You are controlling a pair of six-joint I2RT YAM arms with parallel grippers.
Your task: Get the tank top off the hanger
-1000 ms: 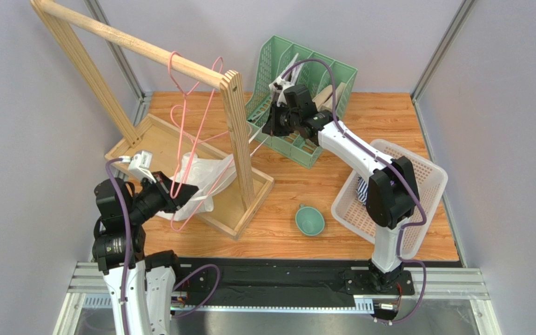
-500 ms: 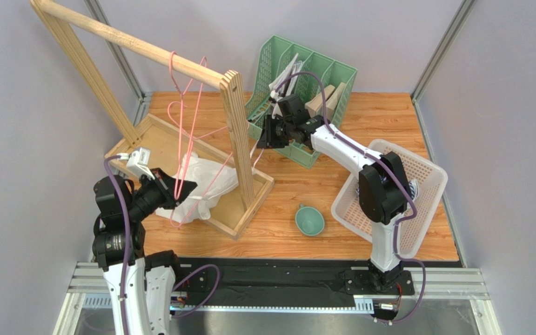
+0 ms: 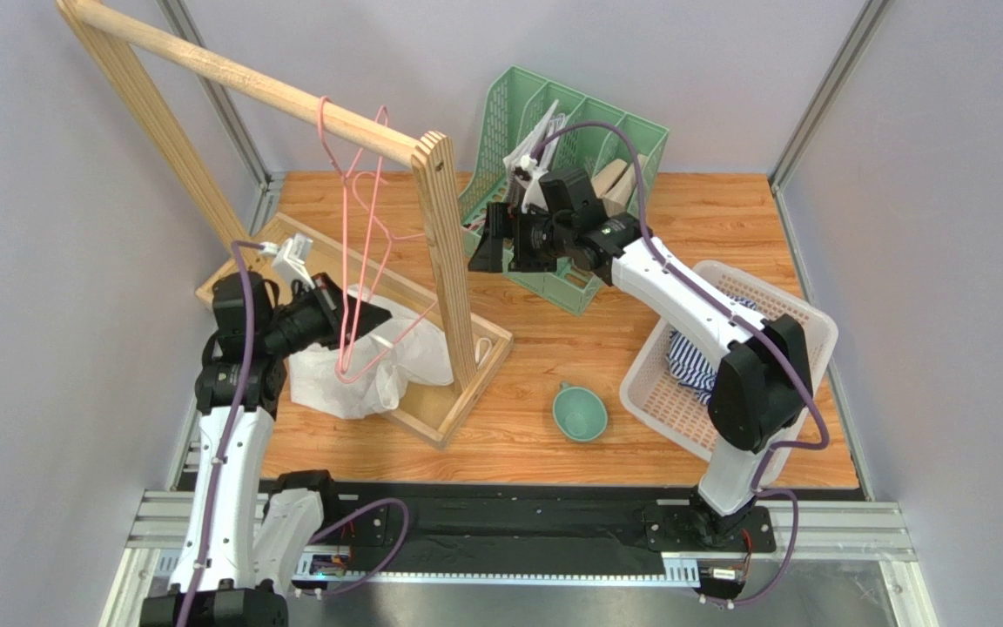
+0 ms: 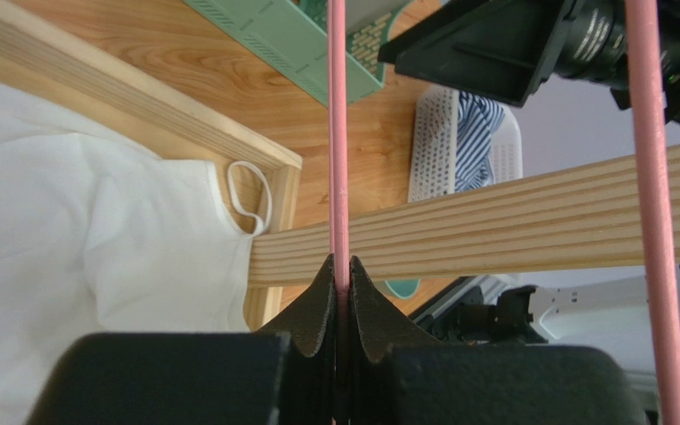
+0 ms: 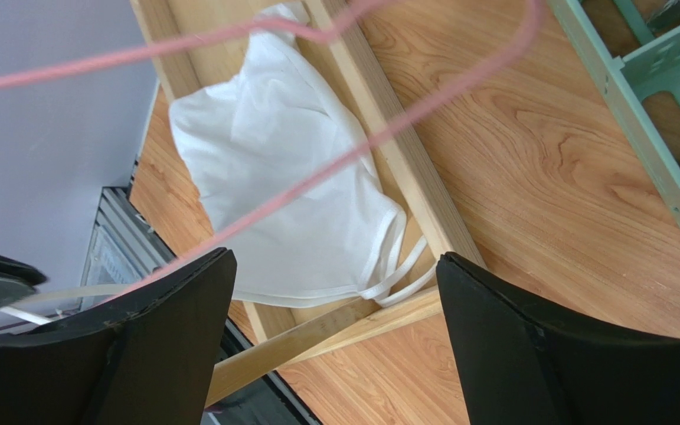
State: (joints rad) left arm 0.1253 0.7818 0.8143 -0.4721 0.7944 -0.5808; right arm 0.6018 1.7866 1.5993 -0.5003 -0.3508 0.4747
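Observation:
The pink wire hanger (image 3: pixel 366 229) hangs by its hook from the wooden rail. My left gripper (image 3: pixel 358 318) is shut on its lower wire, and the left wrist view shows the hanger wire (image 4: pixel 338 133) pinched between the jaws. The white tank top (image 3: pixel 376 363) lies crumpled on the rack's base below. Its straps (image 5: pixel 398 266) rest loose over the base frame. My right gripper (image 3: pixel 483 248) stands open beside the rack's post, holding nothing. In its wrist view the hanger (image 5: pixel 406 124) crosses above the tank top (image 5: pixel 290 195).
The wooden rack's upright post (image 3: pixel 448 248) stands between the two grippers. A green organizer (image 3: pixel 598 144) sits behind the right arm. A white basket (image 3: pixel 795 340) holding striped cloth (image 3: pixel 697 359) is at the right, and a teal bowl (image 3: pixel 580 412) sits near the front.
My right gripper has opened and let go. The hanger moved back and slightly right, toward the post. My left arm moved away from the near edge, still gripping the hanger.

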